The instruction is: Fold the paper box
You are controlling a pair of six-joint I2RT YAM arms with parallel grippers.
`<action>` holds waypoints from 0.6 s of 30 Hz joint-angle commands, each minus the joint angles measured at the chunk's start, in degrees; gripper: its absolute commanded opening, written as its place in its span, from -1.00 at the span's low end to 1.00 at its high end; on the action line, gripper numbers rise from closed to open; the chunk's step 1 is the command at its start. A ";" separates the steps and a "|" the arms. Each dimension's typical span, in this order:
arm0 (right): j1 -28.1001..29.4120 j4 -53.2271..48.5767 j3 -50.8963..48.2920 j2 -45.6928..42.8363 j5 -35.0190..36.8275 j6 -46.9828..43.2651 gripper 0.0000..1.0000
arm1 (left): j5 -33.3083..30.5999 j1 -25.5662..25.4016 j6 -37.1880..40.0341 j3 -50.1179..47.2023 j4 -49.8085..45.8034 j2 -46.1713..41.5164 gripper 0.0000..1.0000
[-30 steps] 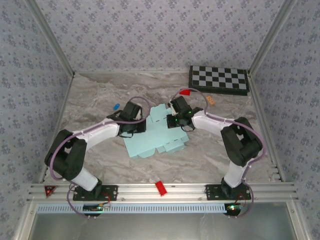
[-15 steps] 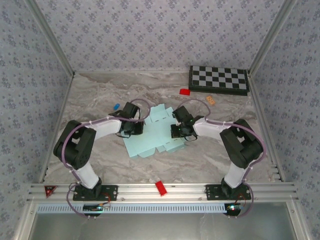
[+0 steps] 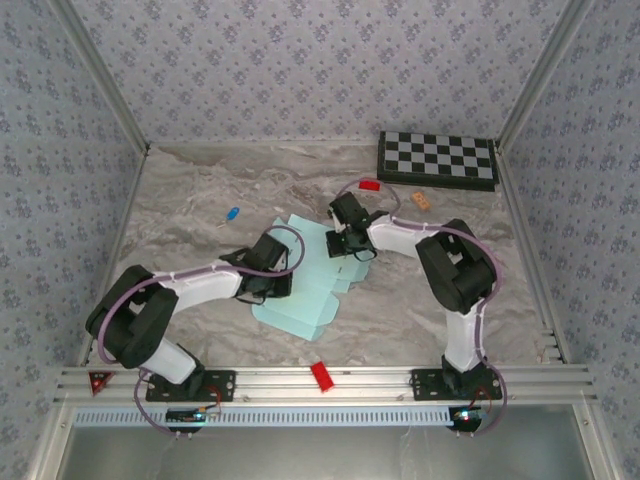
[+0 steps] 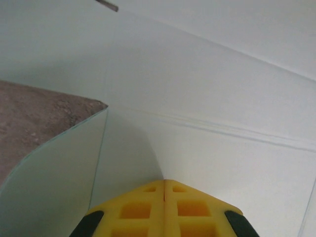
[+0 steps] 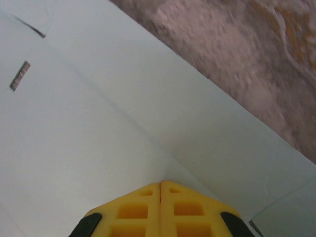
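While the paper box (image 3: 303,295) lies as an unfolded sheet on the desk (image 3: 180,210), the left fingers (image 4: 143,210) and right fingers (image 5: 140,210) are seen closed tight and empty over it. If pushed unevenly, the thin card could be slid away or creased off its scored lines.

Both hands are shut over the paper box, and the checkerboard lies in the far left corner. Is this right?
No. The top view shows the checkerboard in the far right corner, not the left. The rest holds: the left hand and the right hand are shut over the paper box.
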 commanded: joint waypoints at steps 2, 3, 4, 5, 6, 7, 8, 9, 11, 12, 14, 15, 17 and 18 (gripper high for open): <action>0.00 -3.73 3.80 3.19 -1.11 -2.99 -1.00 | -0.47 -1.79 -3.27 0.11 0.76 1.10 -1.00; 0.00 -4.01 4.49 3.22 -1.07 -3.21 -1.00 | -0.14 -1.89 -3.36 0.67 0.94 1.28 -1.00; -0.07 -4.14 5.06 2.99 -0.98 -3.46 -1.00 | 0.22 -1.87 -3.28 1.33 0.91 1.40 -1.00; -0.07 -4.59 5.54 2.64 -0.99 -3.64 -1.00 | 0.37 -1.86 -3.06 2.14 0.68 1.34 -1.00; -0.09 -5.11 6.05 2.08 -0.89 -3.80 -1.00 | 0.19 -1.91 -2.75 3.14 0.08 1.12 -0.99; -0.17 -5.55 6.49 1.43 -0.90 -3.87 -1.00 | -0.08 -1.78 -2.47 4.25 -0.53 0.90 -0.97; -0.26 -5.78 6.71 0.65 -0.74 -3.83 -1.00 | -0.43 -1.78 -2.04 5.27 -1.19 0.70 -0.96; -0.26 -5.97 6.87 -0.31 -0.64 -3.82 -1.00 | -0.82 -1.74 -1.49 6.78 -2.05 0.55 -0.95; -0.35 -6.13 6.79 -2.24 -0.63 -3.82 -0.99 | -1.93 -1.29 -0.28 9.65 -3.96 0.68 -0.94; -0.30 -6.11 6.51 -3.24 -0.55 -3.48 -0.99 | -2.17 -0.86 0.33 11.25 -4.82 1.04 -0.93; -0.36 -5.26 4.96 -5.39 -0.77 -2.50 -0.99 | -1.94 0.31 1.23 13.97 -5.79 1.86 -0.90; -0.35 -4.63 4.05 -6.53 -0.72 -2.08 -0.98 | -1.76 1.01 1.75 15.34 -6.19 2.45 -0.87; -0.35 -3.90 2.26 -8.10 -0.81 -0.80 -0.98 | -1.66 2.31 2.88 17.67 -6.92 3.64 -0.80; -0.31 -3.58 1.33 -8.73 -0.81 0.10 -0.98 | -1.63 3.03 3.63 18.95 -7.27 4.41 -0.76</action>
